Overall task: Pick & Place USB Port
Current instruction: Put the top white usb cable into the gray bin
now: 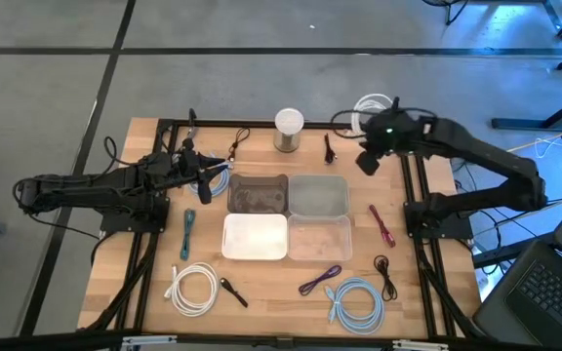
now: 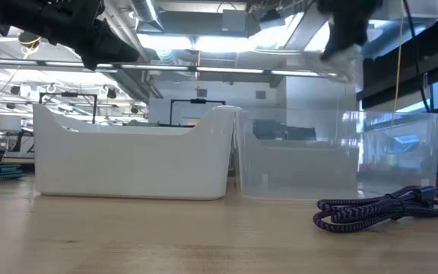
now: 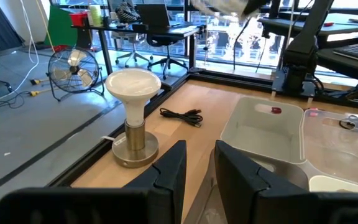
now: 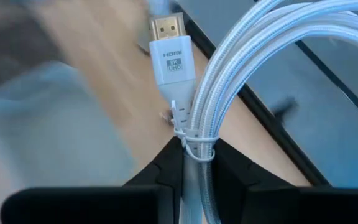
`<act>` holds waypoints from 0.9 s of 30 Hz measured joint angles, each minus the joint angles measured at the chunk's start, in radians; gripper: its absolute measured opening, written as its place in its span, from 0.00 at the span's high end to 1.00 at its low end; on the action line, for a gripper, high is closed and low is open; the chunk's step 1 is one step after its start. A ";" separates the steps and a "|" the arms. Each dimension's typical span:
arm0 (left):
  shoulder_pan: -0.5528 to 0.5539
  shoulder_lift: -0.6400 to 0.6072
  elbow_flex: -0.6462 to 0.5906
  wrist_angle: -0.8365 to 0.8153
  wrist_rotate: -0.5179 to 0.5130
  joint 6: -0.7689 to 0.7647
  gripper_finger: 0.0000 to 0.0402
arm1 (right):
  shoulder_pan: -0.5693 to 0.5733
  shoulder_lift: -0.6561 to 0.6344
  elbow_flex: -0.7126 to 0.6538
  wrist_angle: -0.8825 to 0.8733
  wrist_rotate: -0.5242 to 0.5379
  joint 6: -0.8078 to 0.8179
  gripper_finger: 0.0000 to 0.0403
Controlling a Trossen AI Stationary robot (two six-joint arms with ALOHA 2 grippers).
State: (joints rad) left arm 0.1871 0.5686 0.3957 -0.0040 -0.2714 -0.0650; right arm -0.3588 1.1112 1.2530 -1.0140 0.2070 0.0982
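Observation:
My right gripper (image 1: pixel 369 161) hangs high over the table's far right part, shut on a coiled white cable (image 4: pixel 253 68) whose plug (image 4: pixel 171 59) reads HDMI. The coil (image 1: pixel 372 109) shows beyond the fingers. My left gripper (image 1: pixel 203 174) waits left of the bins, raised and nearly level. Its fingers stand a narrow gap apart (image 3: pixel 201 165), right over a light blue coil (image 1: pixel 219 183). I cannot make out a USB port in any view. My right gripper pinches the white coil's bundled strands at the tie (image 4: pixel 194 146), just behind the plug, between its two fingers. It comes slanting down from above. The coil is lifted clear of the table and loops away past the fingertips. My left gripper hovers over the light blue coil without touching it.
Four bins stand mid-table: brown (image 1: pixel 258 193), grey (image 1: pixel 318 195), white (image 1: pixel 255 237), clear (image 1: pixel 318 239). A white-topped cylinder (image 1: pixel 289 127) is at the far edge. Loose cables lie around: teal (image 1: pixel 188 232), white (image 1: pixel 193 288), purple (image 1: pixel 320 280), pale blue (image 1: pixel 354 302), red (image 1: pixel 382 226).

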 joint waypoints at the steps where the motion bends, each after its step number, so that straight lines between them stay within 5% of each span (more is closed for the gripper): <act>1: 0.000 0.000 0.000 0.000 0.000 0.000 0.81 | 0.006 -0.004 0.029 0.002 -0.050 -0.016 0.85; 7: 0.000 0.000 0.000 0.000 0.000 0.000 0.81 | 0.013 0.003 0.141 0.039 -0.458 -0.080 0.85; 9: 0.000 0.000 0.000 0.000 0.000 0.000 0.81 | 0.021 0.006 0.141 0.059 -0.519 -0.071 0.85; 27: 0.000 0.000 0.000 0.000 0.002 0.000 0.81 | 0.328 0.199 -0.151 0.286 -0.048 0.168 0.85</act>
State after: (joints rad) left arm 0.1871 0.5690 0.3958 -0.0040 -0.2699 -0.0650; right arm -0.0308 1.3101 1.1019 -0.7280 0.1590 0.2665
